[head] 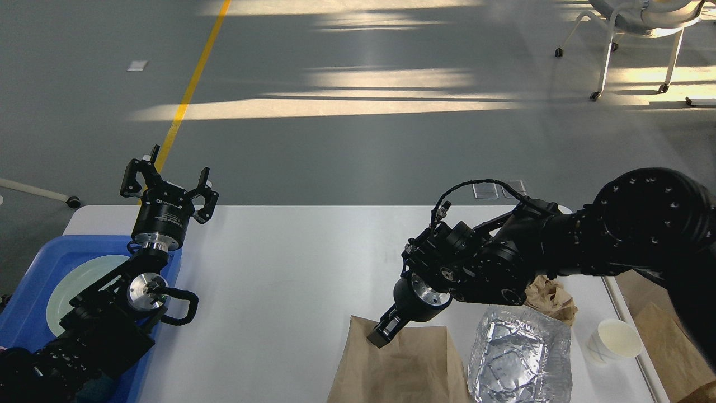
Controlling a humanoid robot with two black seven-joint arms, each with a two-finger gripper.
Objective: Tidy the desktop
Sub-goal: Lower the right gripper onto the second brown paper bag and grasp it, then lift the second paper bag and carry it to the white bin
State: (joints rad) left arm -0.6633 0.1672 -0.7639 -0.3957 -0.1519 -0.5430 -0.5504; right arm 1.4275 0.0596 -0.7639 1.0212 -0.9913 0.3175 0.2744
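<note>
My two arms are matte black, built from thick round joints ringed with small pale screws. Each wrist carries a polished silver flange. A thin black cable loops over my right arm point(559, 246); my left gripper point(168, 182) bears small white lettering on its cylindrical body.

White desktop point(291, 263); blue tray point(33, 268) holding a pale, perhaps greenish plate point(72, 285); brown paper bag point(403, 369); silver foil container point(517, 355), lower right.
</note>
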